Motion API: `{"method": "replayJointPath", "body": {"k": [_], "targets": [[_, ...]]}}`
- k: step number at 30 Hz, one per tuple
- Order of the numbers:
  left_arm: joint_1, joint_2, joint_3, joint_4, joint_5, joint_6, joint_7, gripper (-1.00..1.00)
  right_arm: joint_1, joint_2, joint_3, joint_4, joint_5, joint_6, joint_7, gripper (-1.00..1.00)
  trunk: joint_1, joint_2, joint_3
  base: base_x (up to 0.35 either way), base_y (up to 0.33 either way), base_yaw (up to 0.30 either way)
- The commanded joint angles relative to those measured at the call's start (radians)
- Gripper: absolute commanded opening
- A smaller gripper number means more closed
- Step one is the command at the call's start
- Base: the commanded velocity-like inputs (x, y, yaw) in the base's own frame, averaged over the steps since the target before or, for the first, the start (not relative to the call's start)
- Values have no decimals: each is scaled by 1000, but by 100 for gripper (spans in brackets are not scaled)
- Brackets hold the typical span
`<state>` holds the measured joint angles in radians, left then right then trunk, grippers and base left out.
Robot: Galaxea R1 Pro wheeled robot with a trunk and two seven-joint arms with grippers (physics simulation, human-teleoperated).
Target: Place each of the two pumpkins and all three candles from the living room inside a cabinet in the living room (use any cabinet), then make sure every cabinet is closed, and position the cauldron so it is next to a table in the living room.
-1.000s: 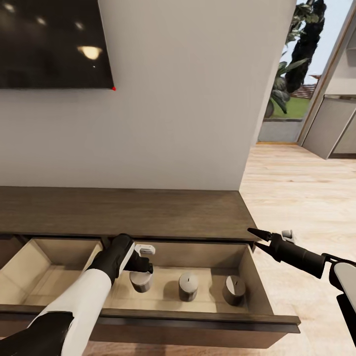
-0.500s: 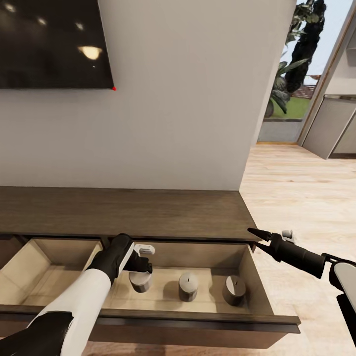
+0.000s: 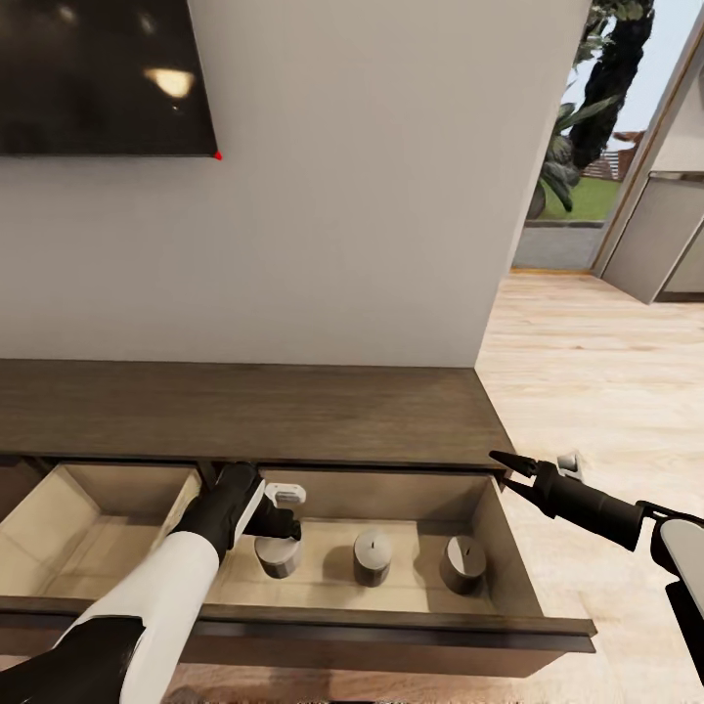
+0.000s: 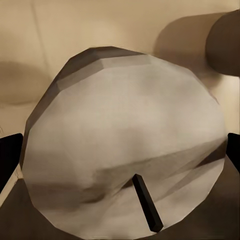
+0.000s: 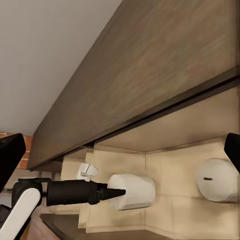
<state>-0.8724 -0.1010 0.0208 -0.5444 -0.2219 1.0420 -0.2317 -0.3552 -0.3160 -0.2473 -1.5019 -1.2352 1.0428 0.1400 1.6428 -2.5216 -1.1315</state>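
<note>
The dark-brown cabinet (image 3: 293,416) has its wide drawer pulled out, showing a pale inside. Three grey candles stand in it in a row: left (image 3: 277,557), middle (image 3: 373,557), right (image 3: 462,564). My left gripper (image 3: 281,525) is open over the left candle (image 4: 125,145), with its fingertips (image 4: 9,155) on either side of it. My right gripper (image 3: 499,471) hangs open by the cabinet's right end, above the drawer's corner, holding nothing. The right wrist view looks into the drawer at two candles (image 5: 135,192) (image 5: 217,180). The pumpkins, the cauldron and the table are out of view.
A black TV (image 3: 98,78) hangs on the pale wall above the cabinet. A second open compartment (image 3: 98,528) lies left of my arm. Light wood floor (image 3: 587,372) runs to the right towards a doorway with plants outside.
The whole head view has shifted, so the wall, TV and cabinet sit a little higher. Both arms and all three candles keep their places.
</note>
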Motion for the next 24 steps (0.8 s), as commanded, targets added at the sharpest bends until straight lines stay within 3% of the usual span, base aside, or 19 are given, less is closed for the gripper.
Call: {"method": "replayJointPath", "body": {"k": [1,9,24], "targets": [[0,-1,2,-1,-11,3,-10,-100,0,0,-1,0,10,4,10,100,0,-1,-5,0,0,0],[1,-1,2,-2,-11,-1,-11,-100,0,0,-1,0,10,4,10,100,4,-3,-36,0,0,0],[4,4,1,-34,-11,-32,-9,-100,-1,1,-1,0,10,4,10,100,4,-3,-36,0,0,0]]}}
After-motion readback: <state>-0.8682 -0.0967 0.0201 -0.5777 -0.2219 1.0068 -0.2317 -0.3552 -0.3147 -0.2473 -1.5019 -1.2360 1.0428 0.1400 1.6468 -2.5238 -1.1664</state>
